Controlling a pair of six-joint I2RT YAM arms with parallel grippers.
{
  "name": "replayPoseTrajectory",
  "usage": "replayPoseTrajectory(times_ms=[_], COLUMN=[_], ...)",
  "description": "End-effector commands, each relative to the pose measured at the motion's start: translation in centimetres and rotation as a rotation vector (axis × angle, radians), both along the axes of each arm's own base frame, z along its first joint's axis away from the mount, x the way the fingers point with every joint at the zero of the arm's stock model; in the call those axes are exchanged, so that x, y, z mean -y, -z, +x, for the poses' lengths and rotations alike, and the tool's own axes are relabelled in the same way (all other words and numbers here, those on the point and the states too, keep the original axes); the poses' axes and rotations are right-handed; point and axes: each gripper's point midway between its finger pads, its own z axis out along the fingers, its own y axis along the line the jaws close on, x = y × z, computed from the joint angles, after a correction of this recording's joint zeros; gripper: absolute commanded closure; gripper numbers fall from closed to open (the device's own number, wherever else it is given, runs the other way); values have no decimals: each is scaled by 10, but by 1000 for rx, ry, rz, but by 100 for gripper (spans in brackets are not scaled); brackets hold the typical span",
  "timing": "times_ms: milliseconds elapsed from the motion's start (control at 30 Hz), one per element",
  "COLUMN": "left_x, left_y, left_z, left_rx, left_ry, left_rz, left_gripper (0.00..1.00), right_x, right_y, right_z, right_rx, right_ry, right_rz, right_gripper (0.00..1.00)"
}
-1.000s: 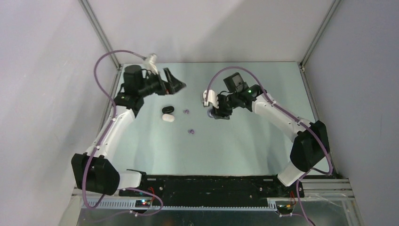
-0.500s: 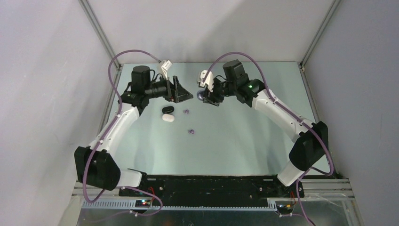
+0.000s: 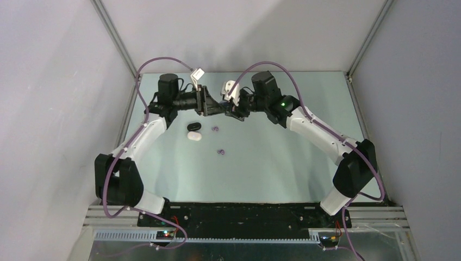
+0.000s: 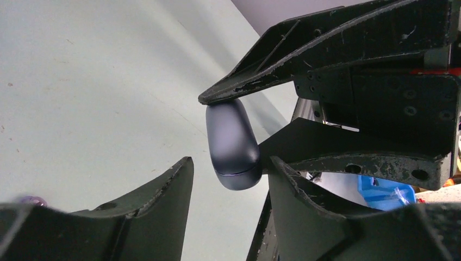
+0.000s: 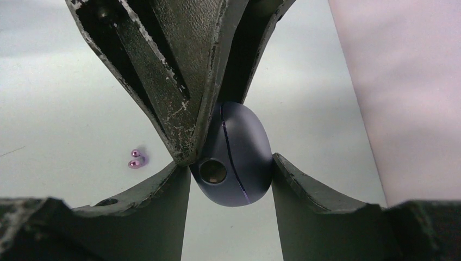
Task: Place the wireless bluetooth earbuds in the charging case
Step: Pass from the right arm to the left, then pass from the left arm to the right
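From above, the left hand (image 3: 217, 107) and right hand (image 3: 234, 109) are held tip to tip above the far counter (image 3: 282, 157). Purple earbuds (image 3: 215, 129) are seen lying on it, nearer the bases. In the left wrist view, the left hand is spread around the dark blue charging case (image 4: 234, 144). In the right wrist view, that case is pinched by the right hand.
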Motion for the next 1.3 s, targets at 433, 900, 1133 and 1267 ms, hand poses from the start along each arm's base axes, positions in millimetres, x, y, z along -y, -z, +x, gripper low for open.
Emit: replayPoseTrajectory(times_ms=[433, 900, 1133, 1267], left_x=[6, -25, -24, -21], left_y=[-32, 15, 16, 15], left_z=[0, -42, -47, -50], left_rx=[144, 593, 725, 753], left_ry=[95, 329, 369, 382], left_rz=[-83, 205, 263, 274], left_gripper=[100, 100, 100, 100], right_x=[-5, 31, 13, 4], right_y=[-15, -44, -30, -18], right_z=[-18, -33, -45, -55], right_rx=[-58, -469, -478, -482], right_ry=[-66, -252, -338, -395], right_rz=[81, 168, 141, 94], right_gripper=[27, 19, 24, 28])
